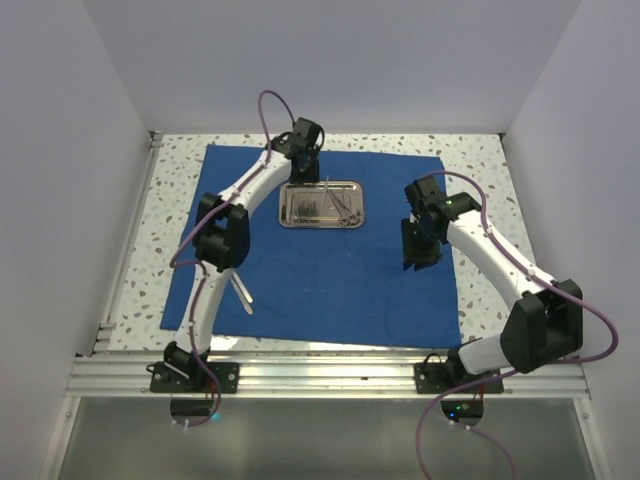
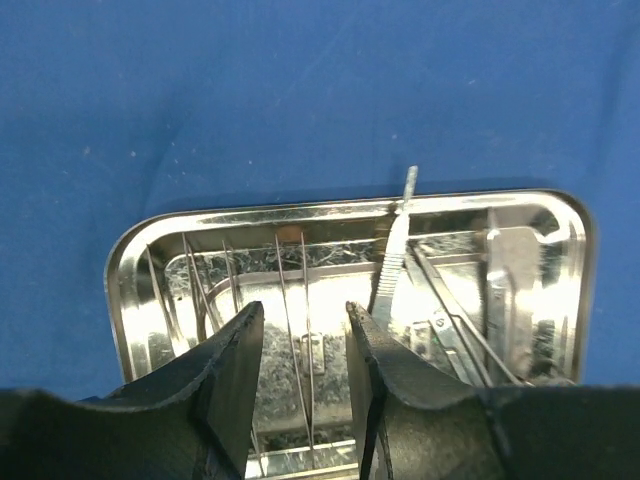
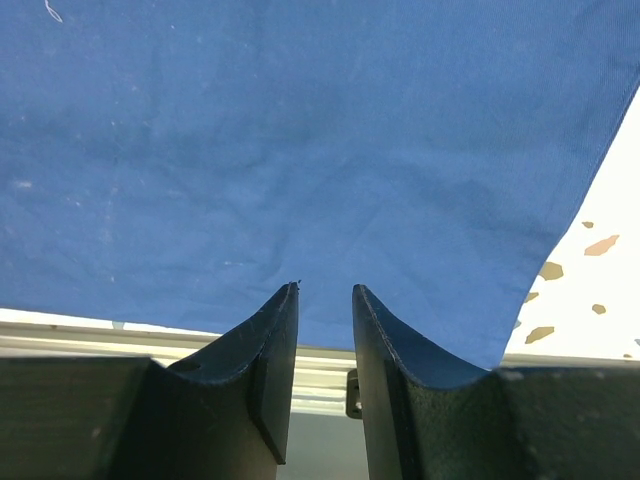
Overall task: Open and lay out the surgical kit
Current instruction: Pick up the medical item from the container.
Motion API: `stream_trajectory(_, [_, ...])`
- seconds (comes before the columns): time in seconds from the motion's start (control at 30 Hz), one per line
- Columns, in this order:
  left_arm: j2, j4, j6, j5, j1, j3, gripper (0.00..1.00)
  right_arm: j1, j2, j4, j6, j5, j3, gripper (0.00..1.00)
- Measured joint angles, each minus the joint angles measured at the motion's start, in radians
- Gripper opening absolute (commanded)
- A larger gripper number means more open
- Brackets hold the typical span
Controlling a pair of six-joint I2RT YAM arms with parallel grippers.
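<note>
The left gripper [image 2: 303, 318], black and two-fingered, hangs over the far part of a small rectangular tray of shiny steel [image 1: 320, 226]. Its jaws stand apart. Seen from its wrist camera, the gap between them frames the tray floor. I cannot tell whether the fingertips touch anything in the tray.

Left of the tray and nearer the arm bases, a thin silver instrument with two slim legs [image 1: 242, 292] lies alone on a large royal-blue cloth [image 1: 330, 280]. It lies just beside the white left arm. The cloth is spread flat under the tray and reaches well beyond it on every side. It covers most of a white tabletop flecked with brown [image 1: 480, 160].

The tray sits on the far half of the cloth. Inside it lie several thin silver instruments [image 2: 445, 320], some straight and wire-like on the tray's left side, others crossed over each other on its right. One narrow toothed strip [image 2: 408, 185] leans up from the tray floor and pokes out over the far rim.

Right of the tray and a little nearer the bases, the right gripper [image 1: 417, 258] hovers over bare blue cloth, well apart from the tray. Its jaws are parted by a narrow gap, and cloth and a metal rail show between them. Past them, its wrist camera shows the cloth's near edge, the silver metal rail [image 3: 100, 335] and a corner of the flecked tabletop.
</note>
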Motion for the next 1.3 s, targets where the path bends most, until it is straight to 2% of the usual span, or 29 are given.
stream_trajectory(0.3, [0.086,-0.018,0.015,-0.074,-0.021,-0.006,0.34,0.0,-0.01,-0.002,0.008,0.001,-0.01,0.33])
stream_trajectory(0.5, [0.089,-0.018,0.026,-0.086,-0.022,-0.01,0.0,0.0,-0.003,0.001,0.015,0.001,-0.01,0.33])
stream_trajectory(0.8, [0.08,-0.019,0.026,-0.057,-0.022,-0.016,0.0,-0.001,0.053,0.011,0.019,-0.006,-0.009,0.31])
stream_trajectory(1.0, [0.031,-0.091,0.002,-0.001,-0.023,-0.021,0.0,-0.001,0.088,0.016,0.014,-0.019,0.004,0.3])
stream_trajectory(1.17, [-0.112,-0.14,-0.066,0.024,-0.031,-0.065,0.0,-0.001,0.127,0.028,0.0,-0.019,0.026,0.29])
stream_trajectory(1.3, [-0.322,-0.129,-0.136,0.032,-0.067,-0.268,0.0,-0.001,0.139,0.044,-0.011,-0.02,0.025,0.29])
